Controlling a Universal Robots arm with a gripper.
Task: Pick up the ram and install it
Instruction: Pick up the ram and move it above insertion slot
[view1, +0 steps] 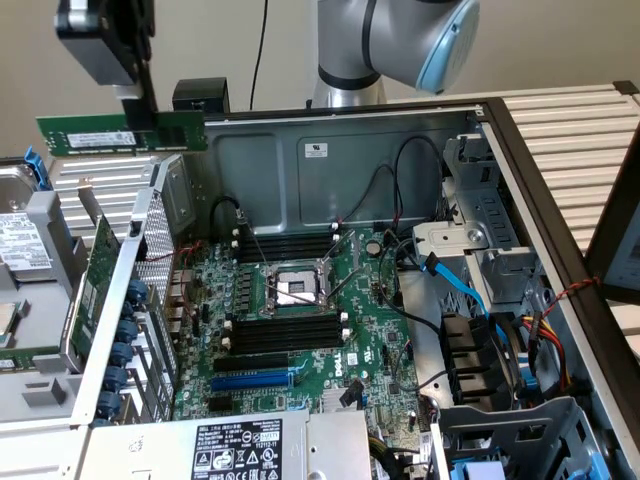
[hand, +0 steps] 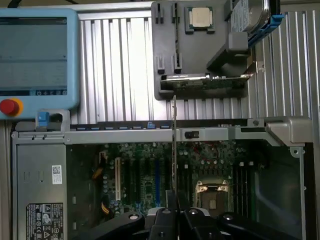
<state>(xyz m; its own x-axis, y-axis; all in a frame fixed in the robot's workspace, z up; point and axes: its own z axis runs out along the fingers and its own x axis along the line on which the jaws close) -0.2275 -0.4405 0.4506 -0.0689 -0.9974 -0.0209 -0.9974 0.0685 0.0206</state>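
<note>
Gripper (view1: 143, 118): fingers pinching the ram (view1: 90, 135) near its middle.
Ram: about level, in the air at the exterior view's far left, above the case wall (view1: 160, 215).
Motherboard (view1: 300, 300): well below the ram; black slots (view1: 285, 335) near the CPU socket (view1: 295, 290).

We saw the gripper (hand: 173, 205) clamped on the ram (hand: 173, 145), held edge-on pointing to twelve o'clock; the processor socket (hand: 212, 194) lay at about two o'clock from the gripper.
</note>
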